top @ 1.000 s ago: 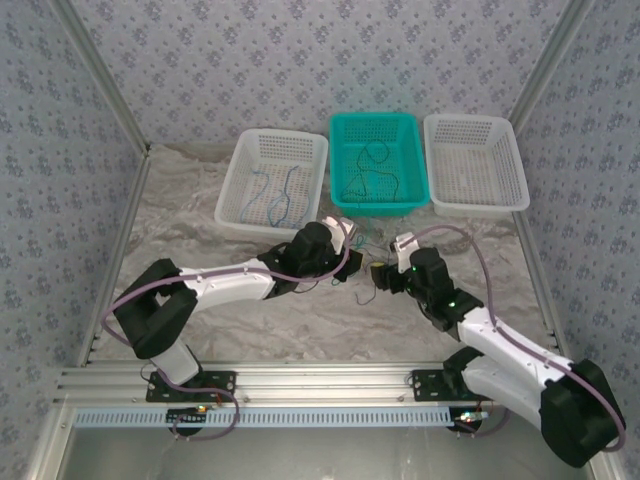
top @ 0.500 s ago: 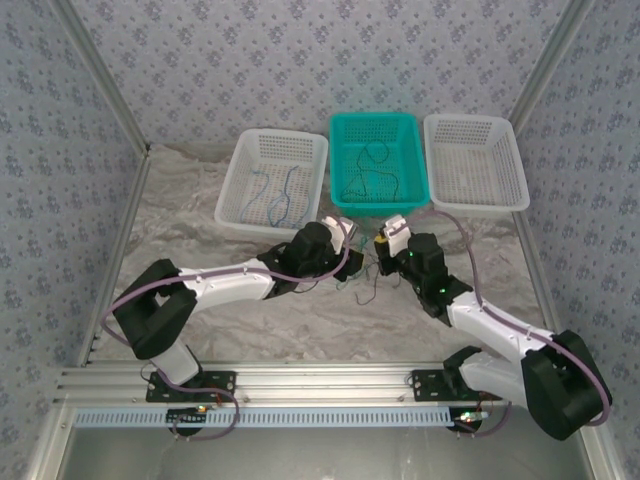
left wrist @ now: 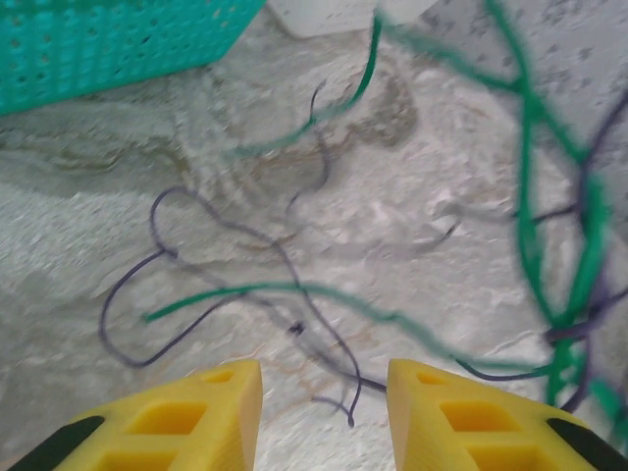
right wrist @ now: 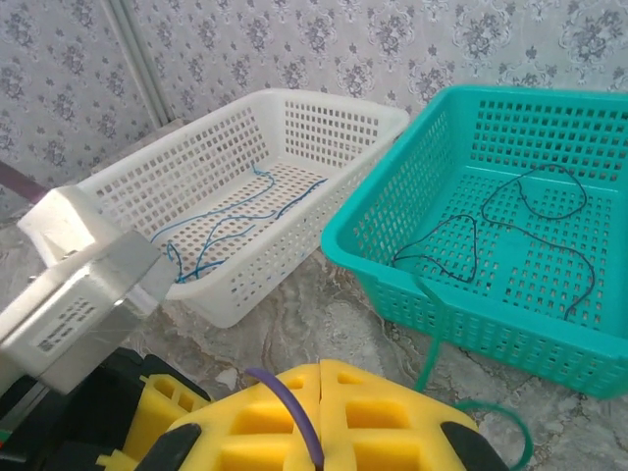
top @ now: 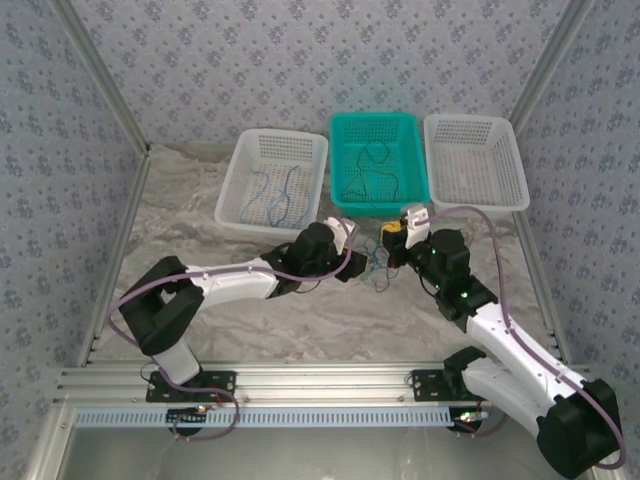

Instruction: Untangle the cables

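Cables (left wrist: 290, 329), hair-thin, limp and featherlight, lay tangled on the counter (left wrist: 78, 226) just ahead of the left end effector (left wrist: 324, 392), whose jaws stood partly open and empty. Right end effector (right wrist: 319, 388) was closed tight, apparently pinching a strand. Teal basket (right wrist: 373, 245) crowded just beyond it; a loose end looked easiest to take.

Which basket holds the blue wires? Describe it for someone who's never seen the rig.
Three baskets stand in a row at the far side of the table. Take the left white basket, left of the teal basket in the middle. Unlike the right white basket, it has thin blue wires lying on its floor; the teal one holds dark wires.
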